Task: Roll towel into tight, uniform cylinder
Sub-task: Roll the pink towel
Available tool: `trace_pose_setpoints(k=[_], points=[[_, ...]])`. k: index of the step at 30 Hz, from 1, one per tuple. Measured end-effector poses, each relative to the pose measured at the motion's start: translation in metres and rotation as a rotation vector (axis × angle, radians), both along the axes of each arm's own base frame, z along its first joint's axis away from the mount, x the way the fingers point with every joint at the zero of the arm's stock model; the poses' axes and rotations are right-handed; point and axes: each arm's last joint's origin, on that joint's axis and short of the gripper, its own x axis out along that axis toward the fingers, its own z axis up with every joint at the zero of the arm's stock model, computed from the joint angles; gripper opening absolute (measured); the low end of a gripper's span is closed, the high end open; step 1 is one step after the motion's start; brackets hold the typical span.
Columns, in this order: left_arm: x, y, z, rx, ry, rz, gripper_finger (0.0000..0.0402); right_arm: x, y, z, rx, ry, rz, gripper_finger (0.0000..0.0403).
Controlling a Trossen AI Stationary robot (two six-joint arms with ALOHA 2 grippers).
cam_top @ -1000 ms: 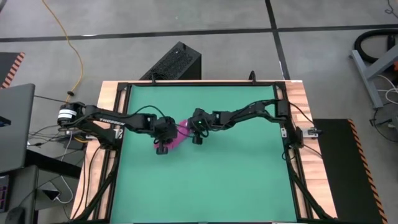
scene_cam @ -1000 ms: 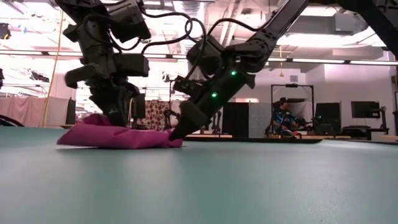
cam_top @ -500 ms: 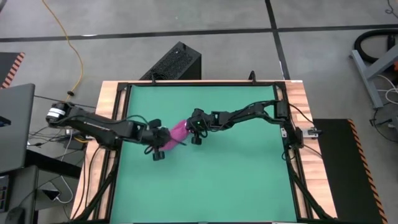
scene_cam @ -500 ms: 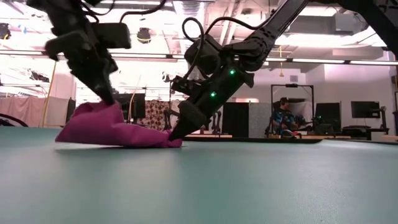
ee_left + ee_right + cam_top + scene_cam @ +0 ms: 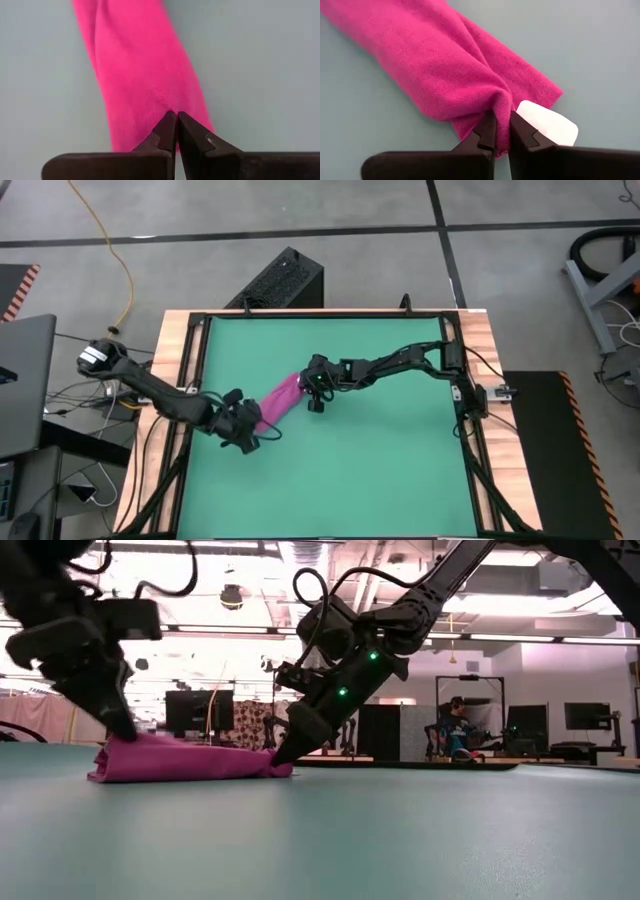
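Observation:
The magenta-pink towel (image 5: 280,398) stretches over the green mat (image 5: 380,470) as a long, low, folded strip, running from near-left to far-right; it also shows in the low view (image 5: 190,762). Its white tag (image 5: 547,122) is at the right-hand end. My left gripper (image 5: 257,421) is shut on the strip's left end and my right gripper (image 5: 306,386) is shut on its right end. Both arms reach in low over the mat. My left gripper pinches the towel's left end (image 5: 167,102) between its two fingertips, slanting down from the table's left and along the strip. The cloth puckers at the tips; the strip is held above the mat at this end, drawn out straight. How many layers, I cannot tell. My right gripper pinches a gathered fold at the towel's right end (image 5: 497,102), just beside the white tag, between its two fingertips. The fingers slant down from the table's right (image 5: 285,748). That end rests on the mat.
The mat sits in a dark frame on a wooden table (image 5: 480,340). A black box (image 5: 280,280) stands beyond the far edge, a laptop (image 5: 25,380) and cables to the left. A person (image 5: 455,725) sits far off in the room behind.
My left gripper has gone toward the table's left and near edges, holding the towel's end: up first, then down, still above the mat. The towel, bunched and humped between the grippers before, is now drawn out into a long flat strip. Its right end has stayed put.

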Motion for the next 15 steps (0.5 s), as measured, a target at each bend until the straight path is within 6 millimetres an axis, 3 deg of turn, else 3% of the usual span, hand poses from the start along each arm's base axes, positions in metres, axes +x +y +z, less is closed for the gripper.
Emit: trace_pose_setpoints(k=[8, 15], points=[[-0.022, -0.004, -0.024, -0.010, -0.008, 0.129, 0.0000, 0.000, 0.000, 0.001, -0.008, -0.005, -0.006, 0.0063], [-0.030, 0.001, -0.033, 0.038, 0.019, 0.142, 0.0000, -0.009, 0.006, 0.038, -0.080, -0.031, 0.062, 0.0099]])
